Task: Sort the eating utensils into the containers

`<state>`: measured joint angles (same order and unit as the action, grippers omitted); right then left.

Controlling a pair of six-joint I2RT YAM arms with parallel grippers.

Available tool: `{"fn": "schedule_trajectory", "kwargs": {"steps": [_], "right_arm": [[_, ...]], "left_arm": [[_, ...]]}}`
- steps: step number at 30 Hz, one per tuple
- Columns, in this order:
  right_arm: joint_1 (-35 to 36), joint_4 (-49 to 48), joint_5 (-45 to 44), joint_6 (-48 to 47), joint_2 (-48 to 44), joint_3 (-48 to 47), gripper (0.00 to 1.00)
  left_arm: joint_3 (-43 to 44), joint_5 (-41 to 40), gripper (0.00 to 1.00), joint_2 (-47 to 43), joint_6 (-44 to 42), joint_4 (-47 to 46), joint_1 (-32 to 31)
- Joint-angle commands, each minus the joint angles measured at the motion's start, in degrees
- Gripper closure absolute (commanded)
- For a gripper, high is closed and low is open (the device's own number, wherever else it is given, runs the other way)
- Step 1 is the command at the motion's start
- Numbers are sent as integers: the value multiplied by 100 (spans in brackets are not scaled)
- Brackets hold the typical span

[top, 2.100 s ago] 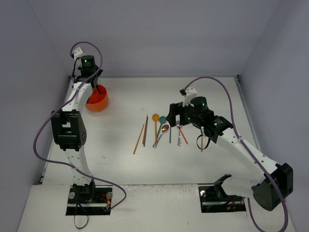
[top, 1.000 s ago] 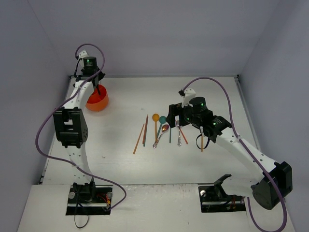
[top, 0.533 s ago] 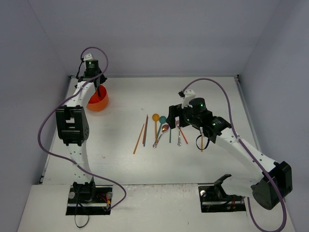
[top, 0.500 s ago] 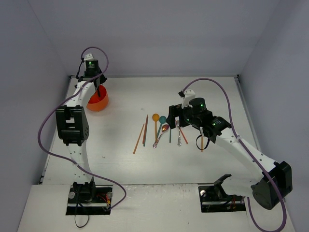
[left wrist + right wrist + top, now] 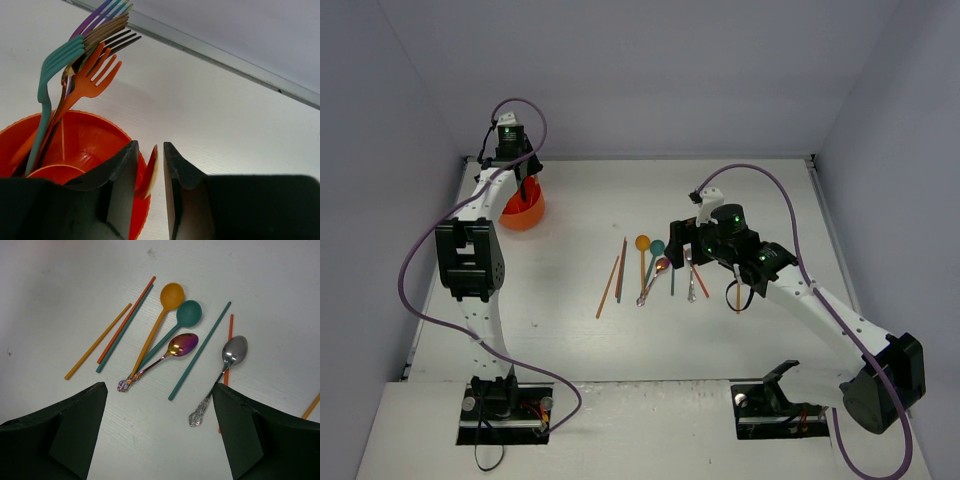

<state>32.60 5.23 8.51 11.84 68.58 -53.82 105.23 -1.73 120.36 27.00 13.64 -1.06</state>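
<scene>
Releasing orange utensil (image 5: 149,174) w/ left pincer (image 5: 150,147), by cup (image 5: 102,134).

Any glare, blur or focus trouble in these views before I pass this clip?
Top external: soft, even light, faint shadows, loose utensils small but legible. Left wrist: forks sharp; left gripper close to the lens, nearly black. Right wrist: sharp throughout, a bright glint on the silver spoon, right gripper a dark silhouette.

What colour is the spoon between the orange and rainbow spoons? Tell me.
Teal; the spoon shows best in the right wrist view.
</scene>
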Motion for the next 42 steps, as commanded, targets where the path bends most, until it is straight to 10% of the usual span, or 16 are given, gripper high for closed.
{"fn": "schedule_trajectory", "kwargs": {"steps": [1,19,42], "right_arm": [[-26,-233,5,-82,-116,-28,16],[-29,-172,-315,239,121,-76,17],[-865,246,-819,1683,909,413,48]], "left_arm": [[288,72,72,-205,-72,-169,-17],[241,173,49,-984,-397,-11,-432],[-2781,173,44,-3222,-226,455,-3466]]}}
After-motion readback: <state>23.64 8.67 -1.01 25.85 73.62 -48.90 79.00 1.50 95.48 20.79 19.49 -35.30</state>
